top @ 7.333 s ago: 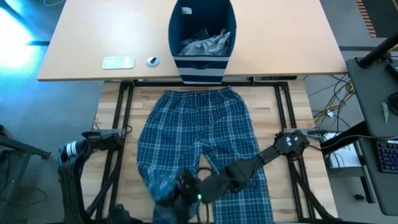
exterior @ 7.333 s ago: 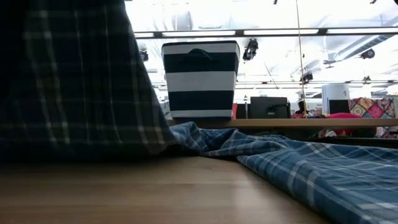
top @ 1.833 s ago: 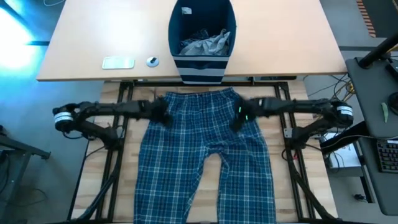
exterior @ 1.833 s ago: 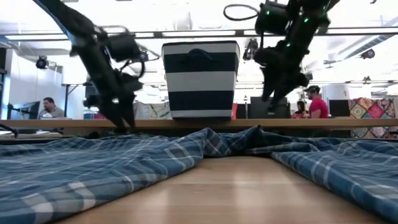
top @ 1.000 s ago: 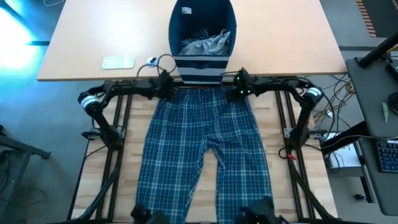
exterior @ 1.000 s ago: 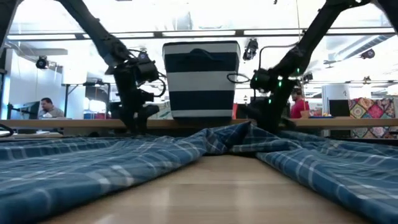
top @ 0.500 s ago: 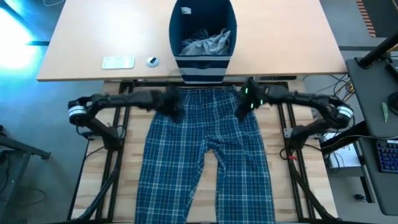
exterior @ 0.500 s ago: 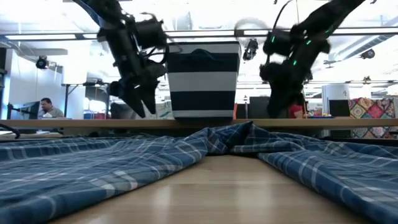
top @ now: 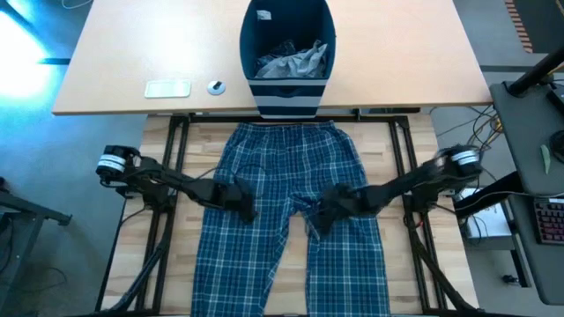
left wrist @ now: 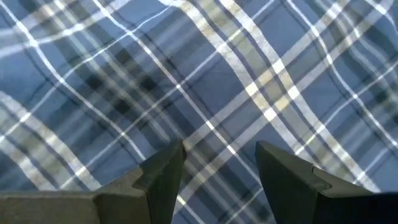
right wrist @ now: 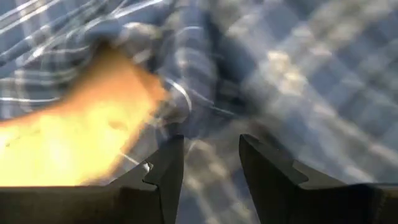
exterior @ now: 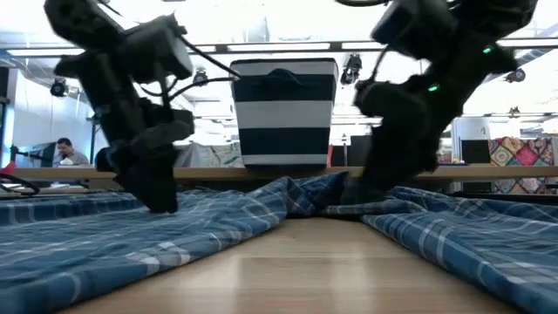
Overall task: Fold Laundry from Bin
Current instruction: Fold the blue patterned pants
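The blue-and-white plaid trousers lie spread flat on the wooden table, waistband toward the far edge, legs toward the near edge. My left gripper stands open low over the left leg's thigh, fingers pointing steeply down. My right gripper stands open over the crotch, where bare wood shows between the legs. The navy striped bin stands on the beige table beyond, with a grey garment lying in it. My left gripper's fingertips are close over the plaid cloth with nothing between them; whether they touch it I cannot tell. My right gripper's fingertips hang over the rumpled crotch fold; whether they touch it I cannot tell.
On the beige table, left of the bin, lie a flat white device and a small round object. Dark frame rails run along both sides of the wooden table. A person sits in the room behind.
Both grippers have risen from the trousers' waistband at the far edge and swung toward the near edge, the left to the left thigh, the right to the crotch, coming down low again. The trousers stay spread flat where they were.
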You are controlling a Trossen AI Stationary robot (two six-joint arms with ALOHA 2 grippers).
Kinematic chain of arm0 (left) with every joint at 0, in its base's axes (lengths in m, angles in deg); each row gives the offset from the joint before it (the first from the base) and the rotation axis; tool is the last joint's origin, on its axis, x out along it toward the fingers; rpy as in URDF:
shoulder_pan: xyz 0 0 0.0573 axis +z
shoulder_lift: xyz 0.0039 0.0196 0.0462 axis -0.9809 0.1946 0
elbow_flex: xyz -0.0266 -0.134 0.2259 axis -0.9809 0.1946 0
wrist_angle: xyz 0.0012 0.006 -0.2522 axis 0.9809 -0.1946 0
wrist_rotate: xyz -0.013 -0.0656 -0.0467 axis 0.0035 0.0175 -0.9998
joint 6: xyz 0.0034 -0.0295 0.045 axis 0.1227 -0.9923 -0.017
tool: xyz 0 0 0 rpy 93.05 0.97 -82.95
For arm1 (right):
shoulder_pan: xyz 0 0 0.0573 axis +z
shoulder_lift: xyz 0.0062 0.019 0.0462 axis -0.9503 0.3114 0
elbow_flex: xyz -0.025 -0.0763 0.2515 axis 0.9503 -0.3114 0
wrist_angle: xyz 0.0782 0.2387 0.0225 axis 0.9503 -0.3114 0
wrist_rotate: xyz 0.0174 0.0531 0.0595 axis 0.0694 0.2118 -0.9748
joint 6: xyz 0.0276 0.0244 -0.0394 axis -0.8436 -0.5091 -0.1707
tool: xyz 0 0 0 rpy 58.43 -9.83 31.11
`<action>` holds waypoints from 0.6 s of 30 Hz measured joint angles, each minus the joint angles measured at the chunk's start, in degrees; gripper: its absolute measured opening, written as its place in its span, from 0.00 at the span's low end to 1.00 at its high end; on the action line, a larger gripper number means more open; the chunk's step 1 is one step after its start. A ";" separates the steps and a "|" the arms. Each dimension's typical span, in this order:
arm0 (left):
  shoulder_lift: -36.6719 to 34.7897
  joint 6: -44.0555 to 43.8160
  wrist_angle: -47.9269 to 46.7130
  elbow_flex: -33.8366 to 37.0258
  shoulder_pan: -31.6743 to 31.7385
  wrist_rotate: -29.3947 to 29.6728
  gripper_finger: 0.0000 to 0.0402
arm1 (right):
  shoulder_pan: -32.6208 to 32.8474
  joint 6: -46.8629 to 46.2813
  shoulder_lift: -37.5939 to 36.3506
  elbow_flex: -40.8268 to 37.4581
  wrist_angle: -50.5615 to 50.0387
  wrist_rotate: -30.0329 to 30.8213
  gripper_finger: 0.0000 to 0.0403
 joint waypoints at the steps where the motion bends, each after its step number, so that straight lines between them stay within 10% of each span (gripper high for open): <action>1: -0.34 1.21 0.09 0.87 0.03 0.44 0.48 | 0.57 -0.03 2.85 1.60 2.03 -0.16 0.37; 7: -1.98 9.02 -2.42 0.10 1.49 0.72 0.48 | 1.19 -0.33 16.38 17.62 8.73 -9.23 0.37; 18: -4.92 8.34 -15.50 -8.88 -9.57 -2.11 0.48 | 1.84 -4.22 6.98 23.96 -38.17 -6.13 0.37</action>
